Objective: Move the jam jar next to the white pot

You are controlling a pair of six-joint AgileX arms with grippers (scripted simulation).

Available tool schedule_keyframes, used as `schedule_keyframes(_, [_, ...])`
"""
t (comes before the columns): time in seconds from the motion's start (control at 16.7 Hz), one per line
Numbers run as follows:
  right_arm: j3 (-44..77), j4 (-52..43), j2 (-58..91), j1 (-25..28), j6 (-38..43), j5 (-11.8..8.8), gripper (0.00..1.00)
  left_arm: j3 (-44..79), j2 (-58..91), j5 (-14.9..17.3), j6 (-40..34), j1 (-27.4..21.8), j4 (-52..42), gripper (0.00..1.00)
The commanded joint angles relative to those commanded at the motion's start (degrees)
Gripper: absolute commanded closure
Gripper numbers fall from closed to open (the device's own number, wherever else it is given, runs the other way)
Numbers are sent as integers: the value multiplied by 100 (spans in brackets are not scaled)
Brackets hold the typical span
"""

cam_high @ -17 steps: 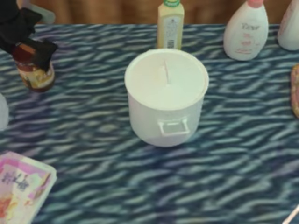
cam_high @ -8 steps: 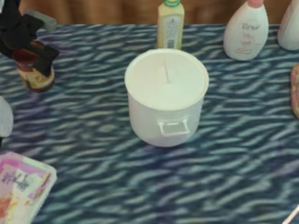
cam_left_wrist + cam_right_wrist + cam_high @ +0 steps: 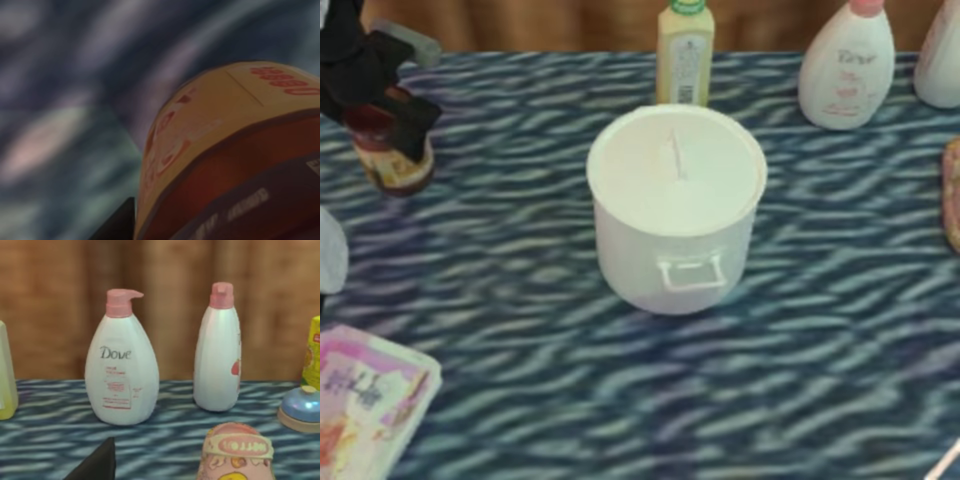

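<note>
The jam jar (image 3: 392, 158), dark red-brown with a yellow-orange label, is at the far left of the table in the top view. My left gripper (image 3: 380, 118) is shut on its upper part. In the left wrist view the jam jar (image 3: 225, 135) fills the lower right of the picture, with one dark fingertip (image 3: 117, 225) beside it. The white pot (image 3: 675, 205), lidded and with a rectangular side handle, stands at the table's middle, well to the right of the jar. My right arm is parked off the lower right, with one fingertip (image 3: 99, 462) showing in the right wrist view and nothing held.
At the back stand a pale-yellow bottle (image 3: 685, 50), a Dove bottle (image 3: 847, 68) and another white bottle (image 3: 942, 55). A pink pack (image 3: 365, 400) lies front left and a pink item (image 3: 952, 195) at the right edge. A bell (image 3: 302, 407) sits near the bottles.
The left gripper and the jam jar have shifted slightly up and left in the top view. The pot and the bottles have not moved.
</note>
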Motion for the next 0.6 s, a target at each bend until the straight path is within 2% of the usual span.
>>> schedule_keyframes(0.24, [0, 0, 0, 0, 0, 0, 0, 0, 0, 0, 0, 0, 0, 98])
schedule_keyframes(0.6, [0, 0, 0, 0, 0, 0, 0, 0, 0, 0, 0, 0, 0, 100])
